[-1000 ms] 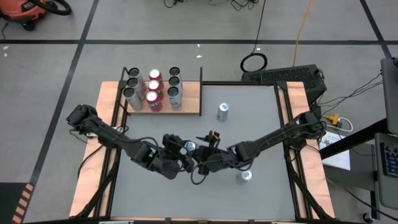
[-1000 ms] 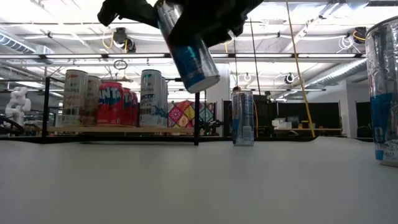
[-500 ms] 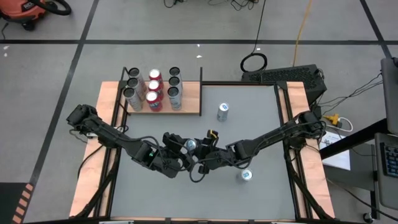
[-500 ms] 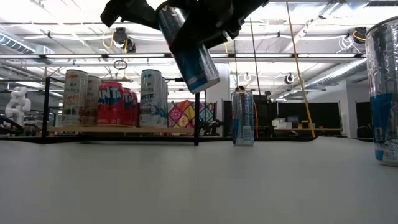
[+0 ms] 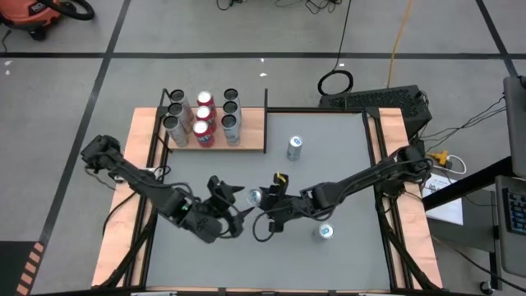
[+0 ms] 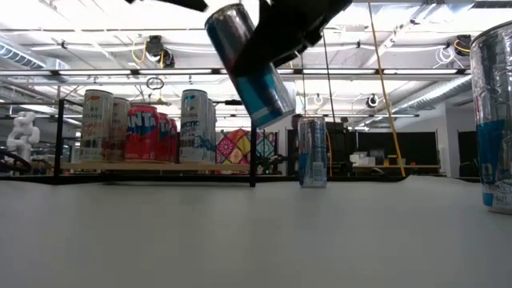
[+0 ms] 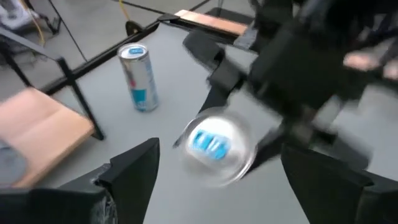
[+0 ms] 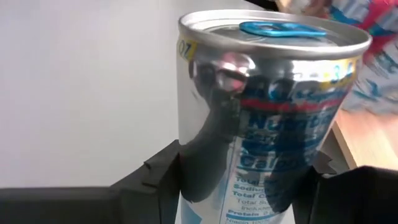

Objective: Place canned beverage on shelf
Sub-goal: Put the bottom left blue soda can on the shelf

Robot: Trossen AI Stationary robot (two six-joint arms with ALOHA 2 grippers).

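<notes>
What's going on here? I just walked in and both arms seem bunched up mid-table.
The right gripper holds a silver-and-blue can tilted in the air above the table's middle. The left gripper sits just beside it with its fingers spread, clear of the can, as after a handover. The shelf at the table's far left corner already carries nine cans. Two more cans stand on the grey tabletop.

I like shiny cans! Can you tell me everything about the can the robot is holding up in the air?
The can is slim, shiny silver metal with a blue band and a blue pull tab on top. It hangs tilted above the grey table, touching nothing below. The right claw squeezes its sides; the left claw is open beside it.
</notes>
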